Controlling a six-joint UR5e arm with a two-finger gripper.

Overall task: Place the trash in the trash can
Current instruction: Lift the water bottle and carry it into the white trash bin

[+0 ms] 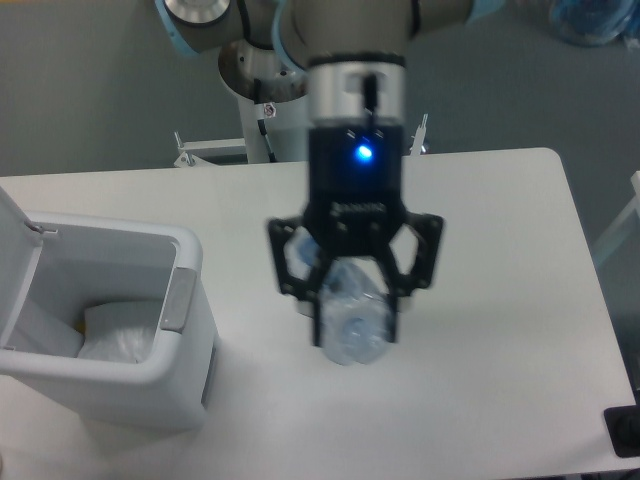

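My gripper (355,325) hangs high over the table, close to the camera, shut on the clear bluish plastic bottle (352,322). The bottle sits between the black fingers, one end facing the camera; its blue cap is not clearly visible. The white trash can (120,375) stands at the left with its lid (12,220) tipped open and a grey latch strip (178,298) on its rim. Inside it lies the crinkled white pouch (120,335). The gripper is to the right of the can, apart from it.
The arm's base pedestal (270,110) stands behind the table's far edge. A dark object (624,430) sits at the table's front right corner. A bluish bundle (595,20) lies on the floor at the top right.
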